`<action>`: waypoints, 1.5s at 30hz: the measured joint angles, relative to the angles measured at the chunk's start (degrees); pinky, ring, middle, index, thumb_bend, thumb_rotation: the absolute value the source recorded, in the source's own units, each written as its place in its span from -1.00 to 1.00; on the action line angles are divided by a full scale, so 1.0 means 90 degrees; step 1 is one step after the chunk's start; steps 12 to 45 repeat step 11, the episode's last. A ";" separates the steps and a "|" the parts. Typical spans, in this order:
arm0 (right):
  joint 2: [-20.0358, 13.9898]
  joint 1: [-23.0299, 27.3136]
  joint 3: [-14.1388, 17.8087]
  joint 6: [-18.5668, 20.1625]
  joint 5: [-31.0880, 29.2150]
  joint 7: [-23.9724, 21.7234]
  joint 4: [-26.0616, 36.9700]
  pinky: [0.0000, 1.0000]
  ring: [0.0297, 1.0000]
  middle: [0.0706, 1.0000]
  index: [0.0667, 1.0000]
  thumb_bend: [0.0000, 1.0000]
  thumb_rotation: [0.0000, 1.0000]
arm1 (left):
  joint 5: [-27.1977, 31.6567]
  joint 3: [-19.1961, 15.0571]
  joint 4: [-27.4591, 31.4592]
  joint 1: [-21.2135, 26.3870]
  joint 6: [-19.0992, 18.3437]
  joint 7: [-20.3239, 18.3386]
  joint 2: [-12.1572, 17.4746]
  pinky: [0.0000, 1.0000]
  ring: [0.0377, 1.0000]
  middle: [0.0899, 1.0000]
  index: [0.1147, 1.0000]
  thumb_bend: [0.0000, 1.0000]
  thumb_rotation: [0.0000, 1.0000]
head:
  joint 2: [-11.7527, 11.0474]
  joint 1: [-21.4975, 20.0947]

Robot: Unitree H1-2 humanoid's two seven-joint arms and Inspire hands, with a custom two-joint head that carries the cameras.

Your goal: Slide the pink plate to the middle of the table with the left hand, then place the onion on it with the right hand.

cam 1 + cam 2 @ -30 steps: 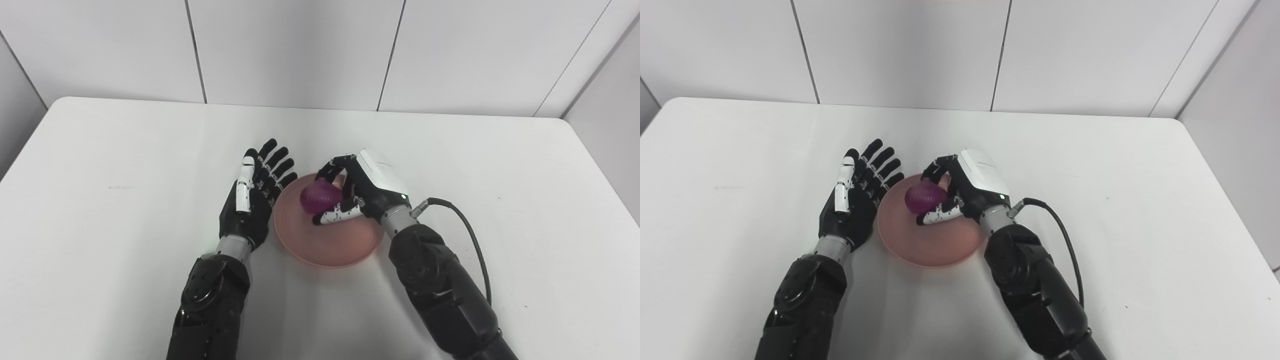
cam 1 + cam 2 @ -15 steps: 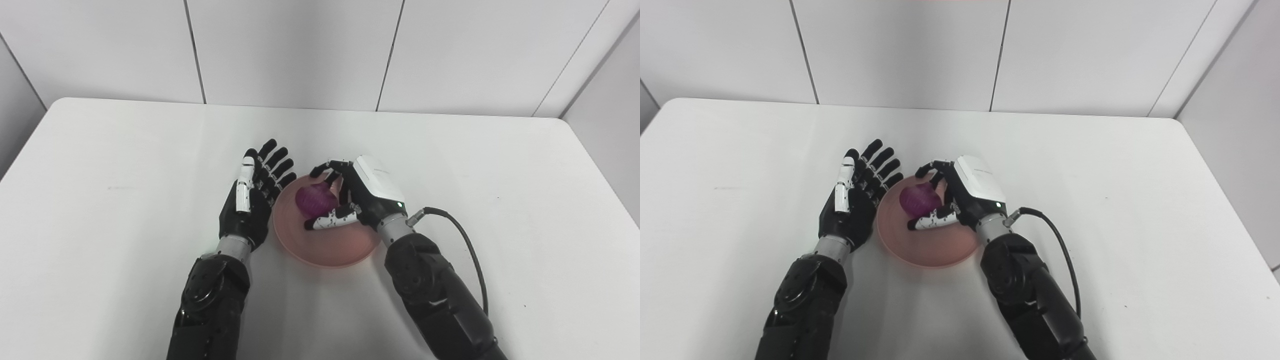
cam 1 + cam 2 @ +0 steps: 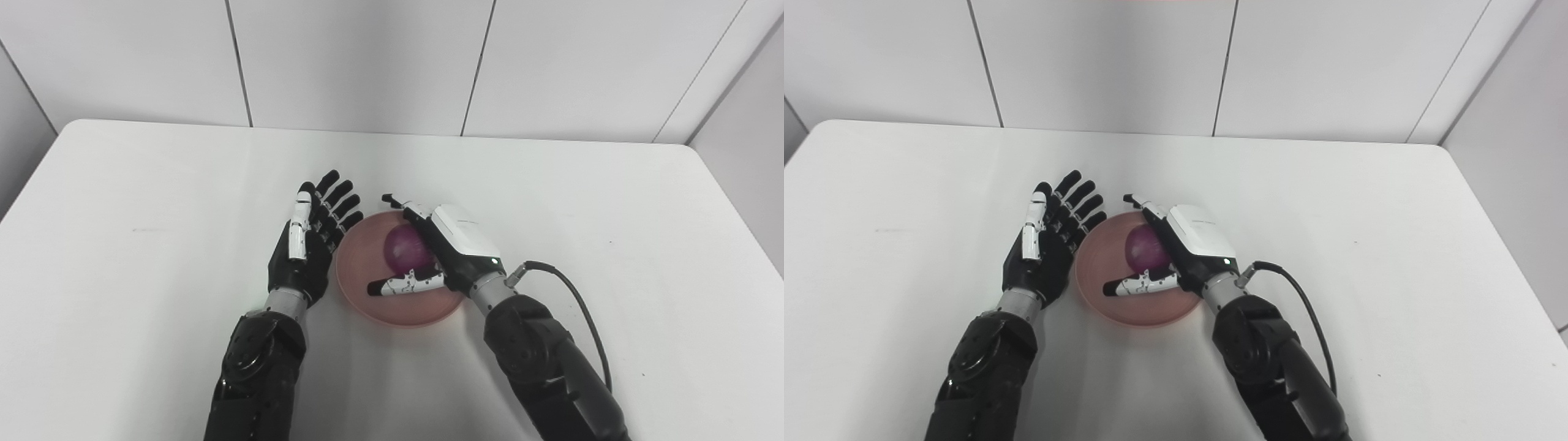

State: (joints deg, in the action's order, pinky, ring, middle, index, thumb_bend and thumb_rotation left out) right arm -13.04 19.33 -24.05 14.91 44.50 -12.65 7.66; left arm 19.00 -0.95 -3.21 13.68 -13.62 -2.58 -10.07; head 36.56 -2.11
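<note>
- The right hand (image 3: pixel 450 248) sits right up against the onion's (image 3: pixel 405 250) right side, so that side is hidden. Can't really tell if the palm is touching it or just next to it.
- Its fingers are stretched out straight past the top of the onion and the thumb lies flat below it, so the right hand is spread apart, not gripping anything.
- Both arms get cut off at the bottom edge of the pictures, and a black cable (image 3: pixel 579 306) trails from the right wrist.
- The onion is a smooth, round, purple-red thing, sitting inside the pink plate (image 3: pixel 367 297).
- The plate is a shallow round dish, salmon pink, sitting about mid-worktop (image 3: pixel 153 202), a bit toward the near edge.
- The left hand (image 3: pixel 309 248) is palm up with fingers fanned apart, holding nothing, just beside the plate's left rim.
</note>
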 measured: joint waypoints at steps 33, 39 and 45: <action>-0.0099 -0.0384 0.0471 -0.0177 -0.0290 0.0170 0.0355 0.88 0.99 1.00 1.00 1.00 0.43 | 0.0015 -0.0019 0.0008 0.0000 -0.0006 -0.0001 0.0001 0.73 0.76 0.76 0.73 -0.14 1.00 | -0.0029 -0.0078; -0.0099 -0.0384 0.0471 -0.0177 -0.0290 0.0170 0.0355 0.88 0.99 1.00 1.00 1.00 0.43 | 0.0015 -0.0019 0.0008 0.0000 -0.0006 -0.0001 0.0001 0.73 0.76 0.76 0.73 -0.14 1.00 | -0.0029 -0.0078; -0.0099 -0.0384 0.0471 -0.0177 -0.0290 0.0170 0.0355 0.88 0.99 1.00 1.00 1.00 0.43 | 0.0015 -0.0019 0.0008 0.0000 -0.0006 -0.0001 0.0001 0.73 0.76 0.76 0.73 -0.14 1.00 | -0.0029 -0.0078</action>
